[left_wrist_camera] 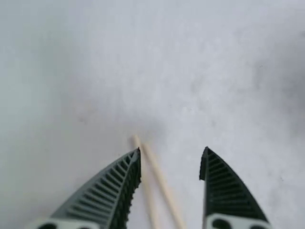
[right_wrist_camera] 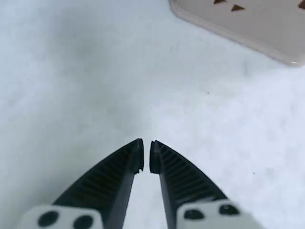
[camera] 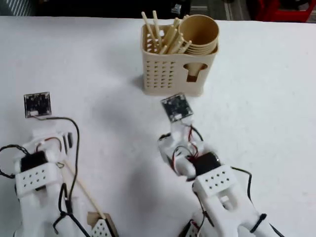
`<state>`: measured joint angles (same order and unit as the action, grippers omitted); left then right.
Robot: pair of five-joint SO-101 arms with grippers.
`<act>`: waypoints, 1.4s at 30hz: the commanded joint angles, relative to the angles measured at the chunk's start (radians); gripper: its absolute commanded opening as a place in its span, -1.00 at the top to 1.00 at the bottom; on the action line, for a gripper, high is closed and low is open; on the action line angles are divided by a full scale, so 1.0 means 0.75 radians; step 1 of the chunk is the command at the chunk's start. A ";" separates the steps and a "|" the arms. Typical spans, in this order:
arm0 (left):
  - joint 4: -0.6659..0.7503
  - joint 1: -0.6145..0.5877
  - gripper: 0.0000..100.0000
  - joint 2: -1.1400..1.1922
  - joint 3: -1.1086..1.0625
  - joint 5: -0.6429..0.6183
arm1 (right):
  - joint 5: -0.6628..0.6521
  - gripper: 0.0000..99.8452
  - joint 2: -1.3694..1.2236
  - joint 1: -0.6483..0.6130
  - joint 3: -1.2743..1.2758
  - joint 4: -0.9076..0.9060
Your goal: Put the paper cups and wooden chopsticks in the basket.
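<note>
High view, chopstick (camera: 90, 197); cable (camera: 77, 153) across (basket (camera: 165, 74) beyond)

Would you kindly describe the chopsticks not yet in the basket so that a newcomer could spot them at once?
On the white table, look to the robot's left, where the left gripper hangs open. Two chopsticks lie flat on the table between its jaws. The other chopsticks stand in the basket beside the cups.

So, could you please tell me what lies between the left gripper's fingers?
Two wooden chopsticks lie on the table between the left gripper's open fingers, close to one, in the left wrist view.
</note>
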<state>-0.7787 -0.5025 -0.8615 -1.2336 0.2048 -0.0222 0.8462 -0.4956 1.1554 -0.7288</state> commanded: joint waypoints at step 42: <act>-0.399 -0.175 0.41 0.433 0.196 0.108 | 0.004 0.92 -0.154 0.054 -0.008 0.148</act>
<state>-1.0963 -0.6437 -0.5409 -1.0848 0.2754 -0.0192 0.7311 -0.4603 1.1554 -0.6306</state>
